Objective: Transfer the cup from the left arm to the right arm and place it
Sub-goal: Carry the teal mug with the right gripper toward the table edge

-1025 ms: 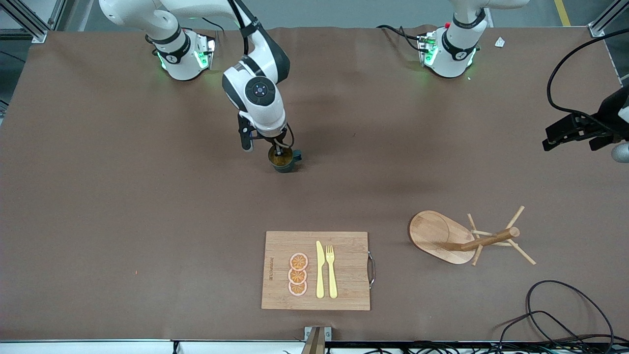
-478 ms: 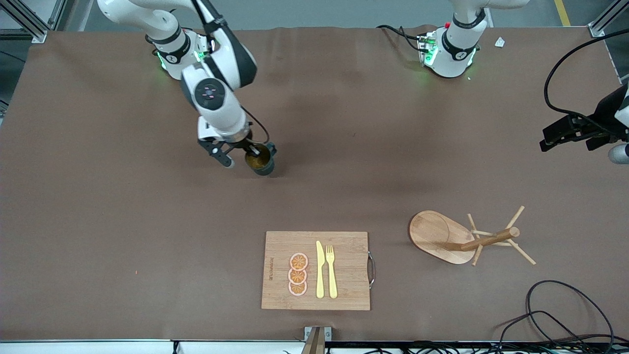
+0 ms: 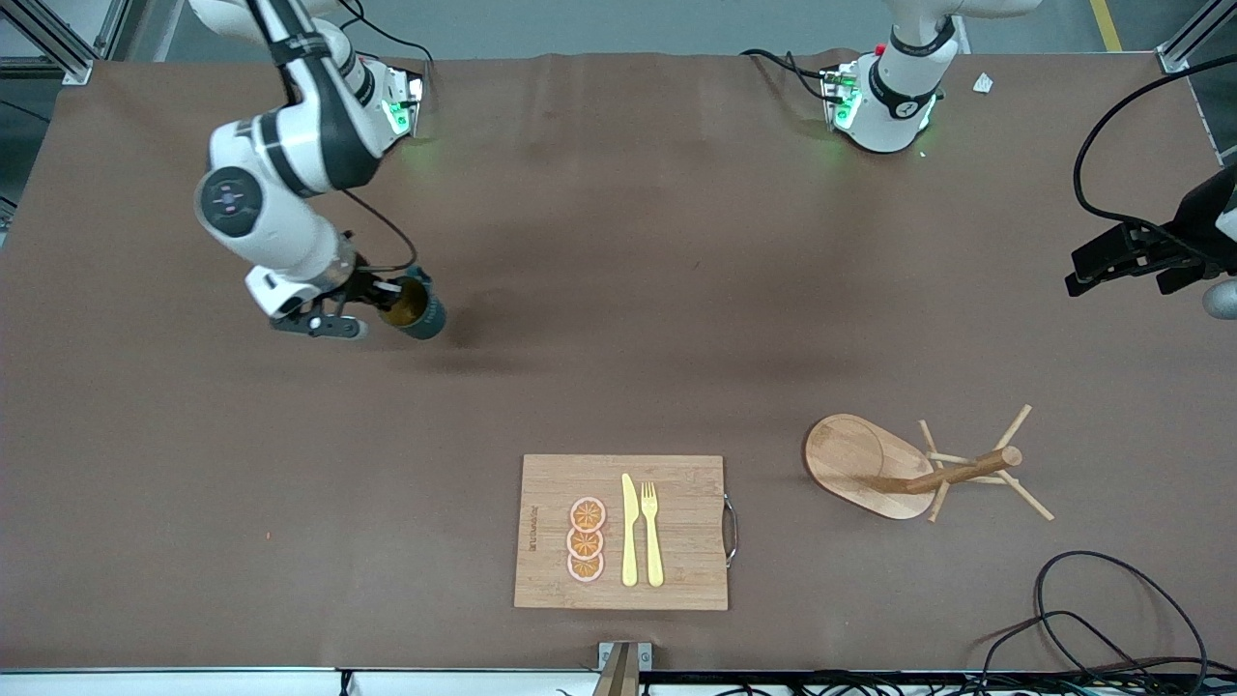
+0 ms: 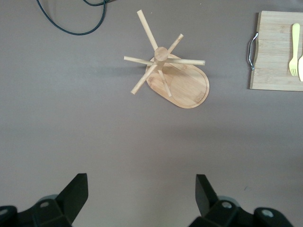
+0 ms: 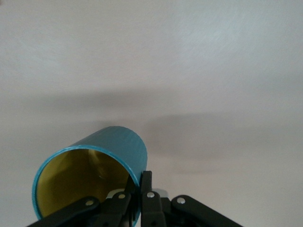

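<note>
The cup (image 3: 416, 309), dark teal outside and mustard-yellow inside, is held tilted above the bare table mat toward the right arm's end. My right gripper (image 3: 392, 294) is shut on its rim, one finger inside and one outside. The right wrist view shows the cup (image 5: 99, 165) with its open mouth toward the camera and the right gripper (image 5: 141, 183) pinching the wall. My left gripper (image 3: 1075, 283) waits open and empty above the left arm's end of the table. Its open fingers (image 4: 75, 191) show over bare mat in the left wrist view.
A wooden mug tree (image 3: 870, 469) on an oval base stands toward the left arm's end, also in the left wrist view (image 4: 177, 78). A wooden cutting board (image 3: 676, 532) with a yellow knife, a fork and orange slices lies near the front edge. A black cable (image 3: 1111, 609) lies in the corner.
The right arm has swung with the cup toward its own end of the table, and the cup has tilted further onto its side. The left arm has barely moved.
</note>
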Tool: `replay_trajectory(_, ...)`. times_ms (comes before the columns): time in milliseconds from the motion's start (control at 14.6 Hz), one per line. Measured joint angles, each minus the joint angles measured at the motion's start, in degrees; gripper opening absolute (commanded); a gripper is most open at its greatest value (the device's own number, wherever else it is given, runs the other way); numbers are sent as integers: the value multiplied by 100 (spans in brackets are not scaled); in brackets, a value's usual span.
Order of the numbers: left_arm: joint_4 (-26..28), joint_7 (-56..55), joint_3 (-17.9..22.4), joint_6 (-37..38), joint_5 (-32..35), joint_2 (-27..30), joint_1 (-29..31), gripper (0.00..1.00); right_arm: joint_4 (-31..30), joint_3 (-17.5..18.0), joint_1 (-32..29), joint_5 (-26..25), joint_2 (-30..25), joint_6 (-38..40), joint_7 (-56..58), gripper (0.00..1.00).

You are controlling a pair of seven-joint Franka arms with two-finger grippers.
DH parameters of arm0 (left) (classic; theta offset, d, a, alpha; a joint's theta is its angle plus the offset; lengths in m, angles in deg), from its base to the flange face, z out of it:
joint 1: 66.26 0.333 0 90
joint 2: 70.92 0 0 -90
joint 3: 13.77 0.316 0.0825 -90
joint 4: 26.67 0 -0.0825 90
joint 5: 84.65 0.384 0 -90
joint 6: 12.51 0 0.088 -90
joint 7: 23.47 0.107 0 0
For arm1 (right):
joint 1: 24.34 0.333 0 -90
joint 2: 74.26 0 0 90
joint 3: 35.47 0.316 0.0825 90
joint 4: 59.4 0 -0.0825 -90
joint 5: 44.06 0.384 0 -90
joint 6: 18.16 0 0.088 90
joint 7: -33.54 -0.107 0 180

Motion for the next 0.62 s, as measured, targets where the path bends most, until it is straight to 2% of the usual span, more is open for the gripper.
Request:
replay_trajectory(205,0,113,3,0,0,0,10,100,-18,-8,-789,-453,0,-16,2128,0)
replay_trajectory(410,2,262,2,0,50,0,5,100,-46,-6,-1177,-960,1,-152,3703,0)
replay_trajectory(615,3,281,4,0,70,0,10,100,-101,11,-1567,-1076,46,-507,5467,0)
